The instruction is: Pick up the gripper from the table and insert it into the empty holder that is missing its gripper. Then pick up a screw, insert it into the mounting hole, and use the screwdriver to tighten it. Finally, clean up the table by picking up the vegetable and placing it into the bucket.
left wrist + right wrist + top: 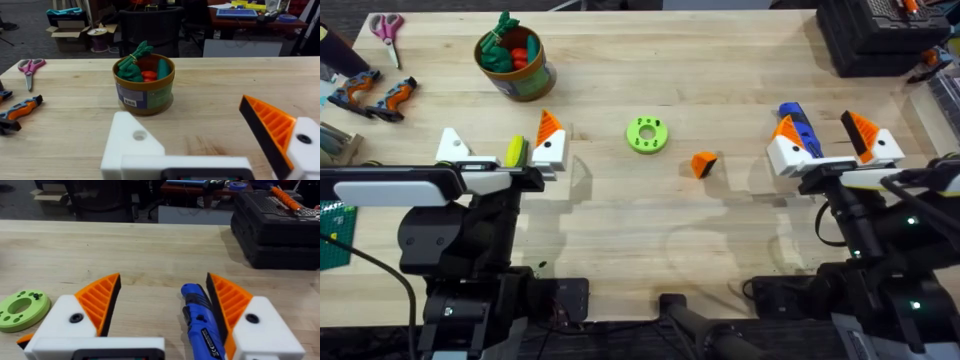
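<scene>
Black arms w/ white finger bases; right gripper (831, 139) has orange ribbed tips.

The table (620, 200) is pale wood, smooth with a faint grain. The gripper (817, 124) is matt orange plastic. The holder (131, 142) is matt white plastic; the right gripper (162, 302) has ribbed orange pads (100, 297). The screwdriver (201, 321) is glossy blue plastic. The bucket (145, 85) carries a paper-like label.
</scene>
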`<state>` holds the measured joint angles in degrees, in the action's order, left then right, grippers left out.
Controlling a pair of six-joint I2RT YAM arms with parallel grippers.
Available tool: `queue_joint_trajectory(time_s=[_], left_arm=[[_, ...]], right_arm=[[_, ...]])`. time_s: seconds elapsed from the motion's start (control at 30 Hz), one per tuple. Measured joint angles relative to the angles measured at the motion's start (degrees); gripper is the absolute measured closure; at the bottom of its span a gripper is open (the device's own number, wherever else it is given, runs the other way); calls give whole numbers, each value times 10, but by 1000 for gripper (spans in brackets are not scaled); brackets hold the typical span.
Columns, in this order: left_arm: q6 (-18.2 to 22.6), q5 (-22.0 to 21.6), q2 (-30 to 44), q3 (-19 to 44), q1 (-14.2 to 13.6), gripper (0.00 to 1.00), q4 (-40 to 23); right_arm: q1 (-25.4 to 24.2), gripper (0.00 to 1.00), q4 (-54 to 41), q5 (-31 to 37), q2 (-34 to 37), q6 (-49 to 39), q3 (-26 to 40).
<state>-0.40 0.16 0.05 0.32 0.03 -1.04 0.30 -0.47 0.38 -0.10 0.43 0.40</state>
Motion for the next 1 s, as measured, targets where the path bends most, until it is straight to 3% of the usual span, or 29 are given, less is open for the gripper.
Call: queue_joint_trajectory(time_s=[0.43, 0.6, 0.8, 0.83, 1.0], left_arm=[[5, -8, 0, 0, 0, 79, -1], [24, -19, 2, 19, 0, 78, -76], [32, -29, 64, 147, 0, 78, -210], [34, -30, 134, 236, 0, 78, -270], [34, -30, 276, 404, 0, 78, -403]], right_arm=[[0, 7, -2, 5, 0, 0, 0], [0, 8, -53, 9, 5, 0, 25], [0, 7, -159, 9, 69, 0, 141], [0, 8, -210, 9, 135, 0, 224], [0, 8, -324, 9, 276, 0, 370]])
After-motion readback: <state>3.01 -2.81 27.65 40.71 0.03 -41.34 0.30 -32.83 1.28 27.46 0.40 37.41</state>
